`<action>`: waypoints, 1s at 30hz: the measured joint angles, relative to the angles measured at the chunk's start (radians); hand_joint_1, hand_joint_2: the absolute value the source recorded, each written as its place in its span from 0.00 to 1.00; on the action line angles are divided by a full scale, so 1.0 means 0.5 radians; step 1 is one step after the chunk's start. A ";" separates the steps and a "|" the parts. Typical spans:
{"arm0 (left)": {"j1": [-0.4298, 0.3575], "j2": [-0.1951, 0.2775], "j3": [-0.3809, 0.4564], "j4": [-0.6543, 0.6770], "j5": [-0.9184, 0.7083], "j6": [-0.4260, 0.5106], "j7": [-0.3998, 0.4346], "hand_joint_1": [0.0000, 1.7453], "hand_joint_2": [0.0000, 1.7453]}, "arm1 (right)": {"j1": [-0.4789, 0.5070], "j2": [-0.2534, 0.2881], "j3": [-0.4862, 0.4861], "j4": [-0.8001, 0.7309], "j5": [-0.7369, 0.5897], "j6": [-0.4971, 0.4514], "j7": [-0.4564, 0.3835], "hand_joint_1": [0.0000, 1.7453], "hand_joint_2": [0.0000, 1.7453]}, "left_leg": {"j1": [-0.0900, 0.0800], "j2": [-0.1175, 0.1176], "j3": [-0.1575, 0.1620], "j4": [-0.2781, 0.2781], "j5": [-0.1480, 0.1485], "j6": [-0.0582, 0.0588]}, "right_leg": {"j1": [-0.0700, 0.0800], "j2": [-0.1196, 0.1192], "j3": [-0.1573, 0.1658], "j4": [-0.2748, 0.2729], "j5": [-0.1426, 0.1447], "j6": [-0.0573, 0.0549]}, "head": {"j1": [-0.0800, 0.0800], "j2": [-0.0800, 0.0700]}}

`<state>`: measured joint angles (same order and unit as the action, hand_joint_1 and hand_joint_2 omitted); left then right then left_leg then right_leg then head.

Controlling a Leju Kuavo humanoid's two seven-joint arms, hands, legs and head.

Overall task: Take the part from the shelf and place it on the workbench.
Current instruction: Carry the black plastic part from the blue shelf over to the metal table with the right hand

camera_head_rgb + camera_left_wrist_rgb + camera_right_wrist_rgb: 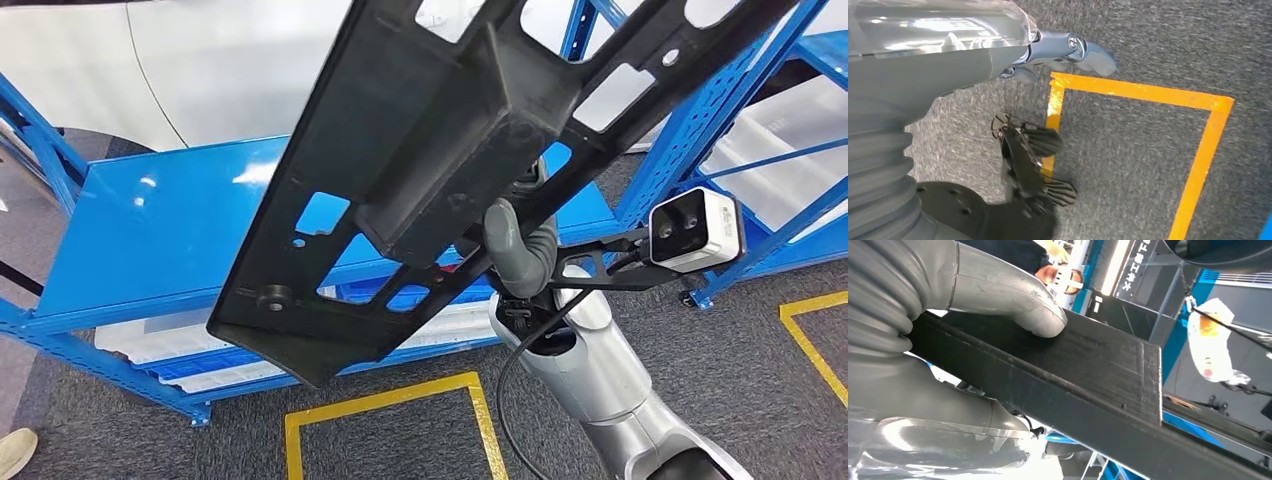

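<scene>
**Black plastic part held high, one-handed, close to the shelving**

Black plastic fills the near view: one long part (440, 170), a flat frame with cut-out windows and a raised block in its middle, is lifted clear of the shelf and tilted across the head view. One hand holds it. The right hand (515, 250) grips it from below near the block; in the right wrist view the thumb (1013, 297) presses flat on the part's upper face while the rest of the hand clamps underneath.

The left hand (1068, 52) hangs beside the body over the grey carpet, holding nothing, its fingers extended; the hand is open.

Risks, as I judge them:
- The part is long and gripped at one spot, so it could pivot or slide in the hand during a turn.
- Its far end reaches among the blue uprights of the further rack (730, 110); swinging round could knock it there and twist it loose.
- It blocks much of the head view, which may make setting it down harder to judge.

Count, near to far: one part, two hands, two yellow floor outlines (390, 405), one low blue shelf (160, 220), one further rack, one shoe (15, 452) at the edge.
</scene>
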<state>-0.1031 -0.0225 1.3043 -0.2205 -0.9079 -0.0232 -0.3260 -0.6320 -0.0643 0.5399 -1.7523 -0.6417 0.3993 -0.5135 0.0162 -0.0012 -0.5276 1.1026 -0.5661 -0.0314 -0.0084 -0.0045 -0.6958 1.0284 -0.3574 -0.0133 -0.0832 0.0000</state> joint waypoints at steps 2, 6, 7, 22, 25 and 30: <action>-0.009 0.007 0.000 0.000 -0.001 0.001 0.000 0.00 1.00 | -0.021 -0.011 0.019 0.002 -0.008 -0.024 -0.018 1.00 1.00 | -0.007 -0.006 0.092 -0.171 0.045 0.023 | 0.003 0.000 -0.019 -0.001 0.039 0.023 | 0.000 0.000; -0.008 0.015 0.000 0.000 -0.001 0.003 0.000 0.00 1.00 | -0.045 -0.029 0.054 0.004 -0.012 -0.049 -0.030 1.00 1.00 | -0.009 -0.003 0.040 -0.181 0.122 0.078 | 0.002 0.005 -0.039 -0.018 0.068 0.069 | 0.001 0.000; -0.010 0.015 -0.001 0.000 -0.001 0.004 0.000 0.00 1.00 | -0.052 -0.034 0.061 0.005 -0.014 -0.058 -0.033 1.00 1.00 | -0.004 0.002 0.016 -0.184 0.151 0.092 | 0.001 0.007 -0.060 0.027 -0.001 0.078 | 0.001 0.000; 0.001 0.025 -0.005 0.000 -0.009 0.041 0.002 0.00 1.00 | -0.202 -0.097 0.216 0.004 -0.112 -0.233 -0.047 1.00 1.00 | -0.009 0.003 -0.322 -0.141 0.375 0.029 | 0.008 -0.002 0.332 -0.068 -0.238 -0.007 | 0.000 0.000; 0.007 0.023 -0.005 0.000 -0.010 0.051 0.003 0.00 1.00 | -0.206 -0.103 0.243 0.007 -0.117 -0.232 -0.046 1.00 1.00 | -0.001 0.001 -0.404 0.189 0.084 0.009 | 0.007 -0.009 0.251 -0.070 -0.165 -0.033 | 0.001 0.000; 0.005 0.023 -0.006 0.000 -0.012 0.060 0.007 0.00 1.00 | -0.184 -0.111 0.278 0.016 -0.107 -0.223 -0.070 1.00 1.00 | 0.011 0.001 -0.194 0.218 0.160 -0.010 | 0.006 -0.011 0.087 -0.040 -0.052 -0.011 | 0.000 0.000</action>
<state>-0.1008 -0.0112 1.3014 -0.2205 -0.9140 0.0068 -0.3222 -0.7241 -0.1198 0.6787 -1.7444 -0.6951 0.2879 -0.5484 0.0215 -0.0007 -0.6248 1.2119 -0.4863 -0.0362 -0.0056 -0.0098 -0.6522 1.0085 -0.3836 -0.0187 -0.0832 0.0000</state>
